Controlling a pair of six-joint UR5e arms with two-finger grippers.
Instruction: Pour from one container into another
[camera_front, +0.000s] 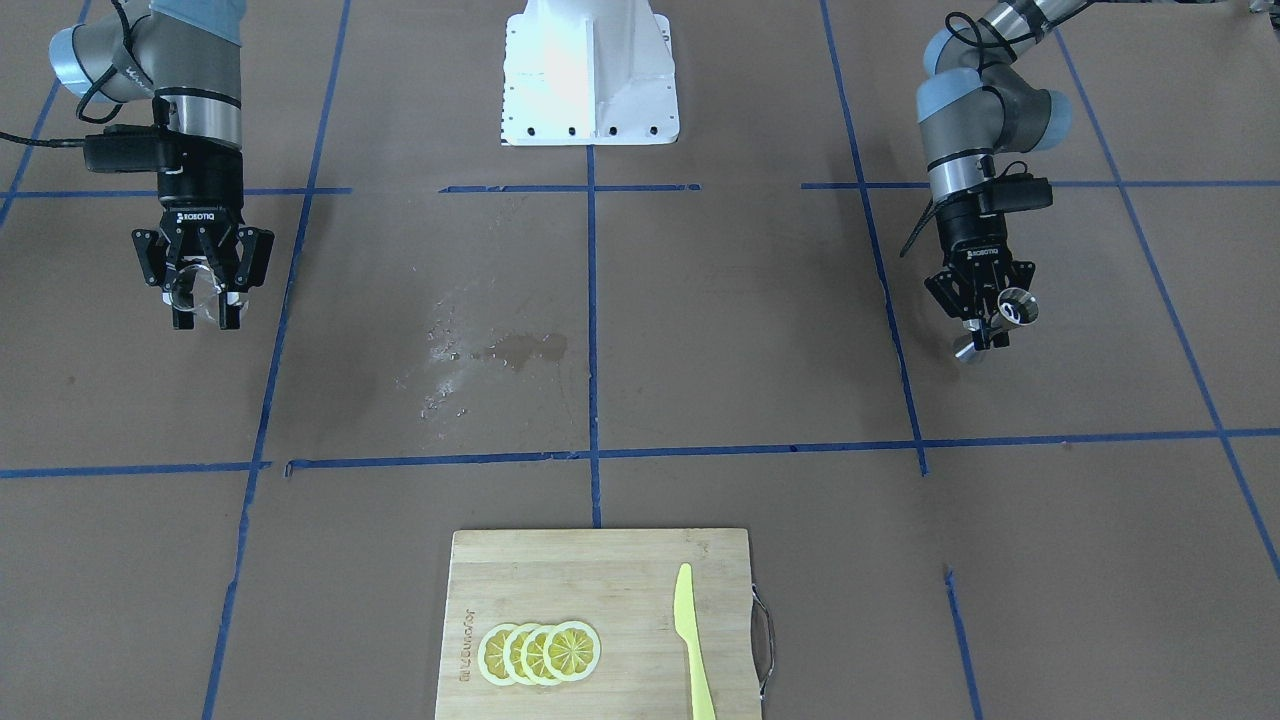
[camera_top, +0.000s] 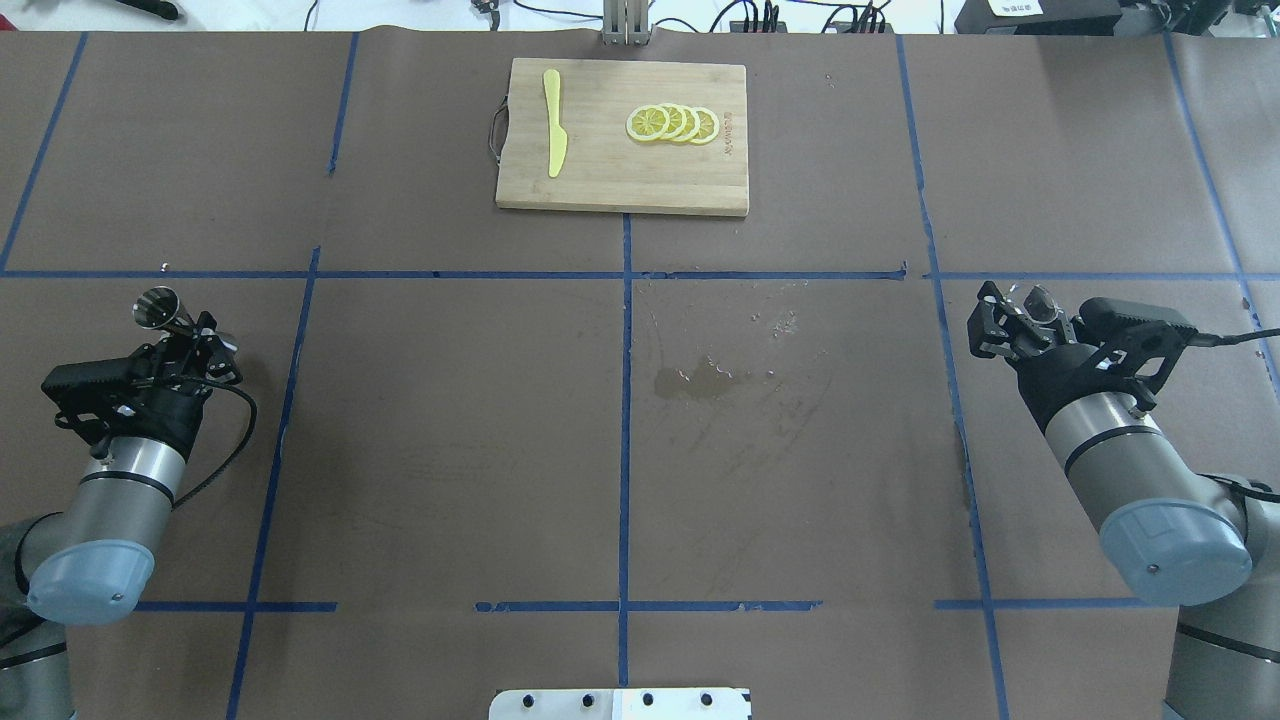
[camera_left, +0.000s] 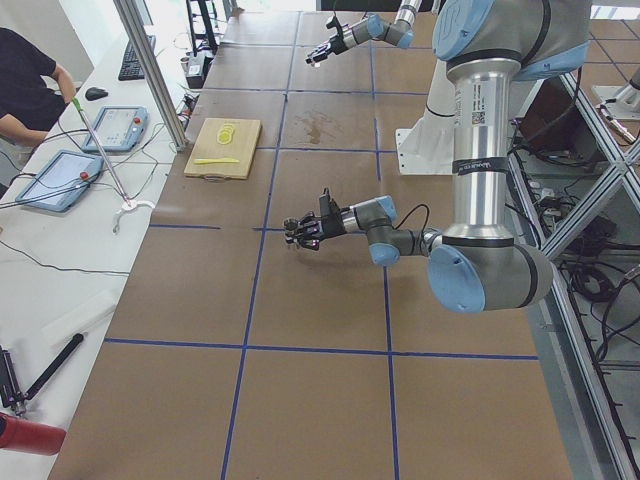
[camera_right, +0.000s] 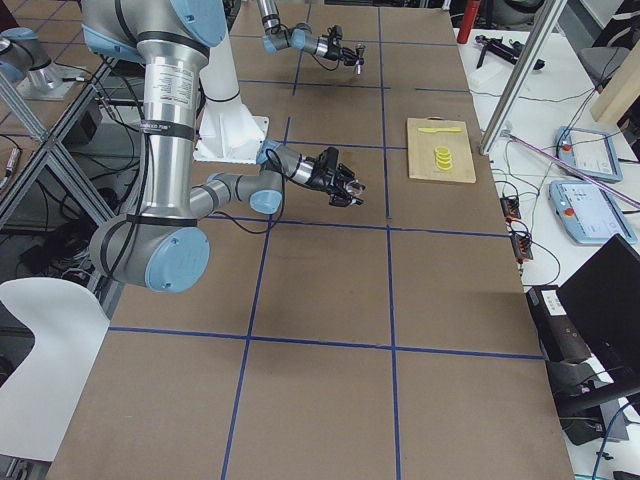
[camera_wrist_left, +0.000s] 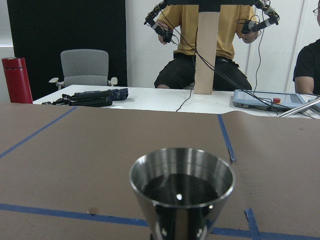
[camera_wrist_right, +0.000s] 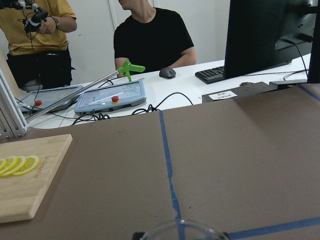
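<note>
Small clear glass cup (camera_front: 203, 287) sat clamped in my right gripper (camera_front: 207, 305), shiny steel hourglass jigger (camera_front: 1003, 318) in my left gripper (camera_front: 985, 330), both upright, well apart either side of the wet stain (camera_front: 520, 350), presumably against spilling.

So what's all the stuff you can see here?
glass cup: one, clear, held in the right arm's jaws
steel jigger: one, shiny silver, held in the left arm's jaws
cutting board: one, light wood, far middle of the table
lemon slices: four, yellow, overlapping on the board
knife: one, yellow, on the board beside the slices
wet patch: one, dark, middle of the table
table: one, brown, crossed by blue tape lines
person in yellow: one, beyond the table
person in black: one, at the white desk
left arm: one, grey and blue
right arm: one, grey and blue
</note>
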